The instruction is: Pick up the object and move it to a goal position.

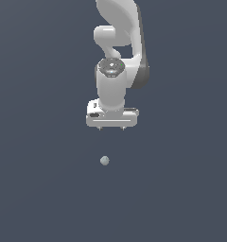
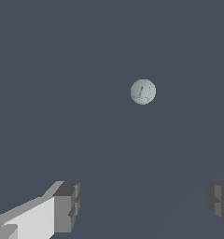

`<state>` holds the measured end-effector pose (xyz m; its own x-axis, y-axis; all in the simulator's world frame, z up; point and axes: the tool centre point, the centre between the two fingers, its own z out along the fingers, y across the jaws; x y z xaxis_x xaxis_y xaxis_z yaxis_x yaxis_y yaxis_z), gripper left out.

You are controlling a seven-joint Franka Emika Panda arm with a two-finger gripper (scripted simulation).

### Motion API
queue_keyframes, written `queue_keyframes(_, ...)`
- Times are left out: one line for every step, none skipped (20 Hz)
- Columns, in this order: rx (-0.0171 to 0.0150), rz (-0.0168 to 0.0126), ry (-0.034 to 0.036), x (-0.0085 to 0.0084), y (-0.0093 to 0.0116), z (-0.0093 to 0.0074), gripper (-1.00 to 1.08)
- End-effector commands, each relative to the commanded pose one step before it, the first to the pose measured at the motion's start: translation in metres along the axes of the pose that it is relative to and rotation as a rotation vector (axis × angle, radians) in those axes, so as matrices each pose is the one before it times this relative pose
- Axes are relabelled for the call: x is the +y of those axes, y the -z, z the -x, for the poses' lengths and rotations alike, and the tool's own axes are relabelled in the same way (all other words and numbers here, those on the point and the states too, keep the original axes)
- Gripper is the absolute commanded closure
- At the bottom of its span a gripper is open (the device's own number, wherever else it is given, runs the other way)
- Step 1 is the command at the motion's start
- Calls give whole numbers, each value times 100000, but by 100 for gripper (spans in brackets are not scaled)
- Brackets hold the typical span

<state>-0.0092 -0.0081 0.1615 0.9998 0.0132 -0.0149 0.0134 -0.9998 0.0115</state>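
Note:
The object is a tiny pale grey-green ball [image 1: 104,160] lying on the dark grey floor. It also shows in the wrist view [image 2: 143,91], alone and untouched. My white gripper [image 1: 111,128] hangs from the arm above and behind the ball, a clear gap away from it. Its jaws stand wide apart and empty. In the wrist view the gripper [image 2: 144,205] shows two grey fingertips [image 2: 67,205] far apart, with the ball ahead of them, not between them.
The dark grey floor [image 1: 39,189] is plain all around the ball. The white arm [image 1: 117,42] rises behind the gripper. No other objects show.

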Motion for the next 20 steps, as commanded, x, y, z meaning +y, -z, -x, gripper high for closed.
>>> queue_keyframes(0, 0, 0, 1, 0, 0, -92)
queue_keyframes(-10, 64, 74, 5, 13, -2, -92)
queue_keyframes(-33, 196, 226, 8, 37, -7, -92)
queue_keyframes(-56, 325, 373, 11, 63, -8, -92)
queue_keyframes(-78, 452, 516, 14, 93, -3, -92)
queue_keyframes(-101, 568, 645, 18, 129, 13, -92)
queue_keyframes(-97, 534, 603, 9, 137, 38, -92)
queue_keyframes(-75, 396, 447, 1, 119, 57, -92)
queue_keyframes(-53, 261, 294, -7, 96, 66, -92)
queue_keyframes(-29, 128, 145, -10, 64, 60, -92)
queue_keyframes(0, 0, 0, 12, 29, 37, -92)
queue_keyframes(0, 0, 0, -32, -8, -1, -92)
queue_keyframes(11, -65, -72, 9, -35, -33, -92)
queue_keyframes(17, -63, -73, 15, -55, -68, -92)
queue_keyframes(22, -62, -73, 32, -73, -101, -92)
queue_keyframes(28, -60, -72, 45, -91, -134, -92)
queue_keyframes(0, 0, 0, 2, -128, -175, -92)
queue_keyframes(49, -81, -101, 85, -127, -196, -92)
queue_keyframes(36, -57, -71, 67, -159, -231, -92)
queue_keyframes(42, -71, -87, 75, -183, -259, -92)
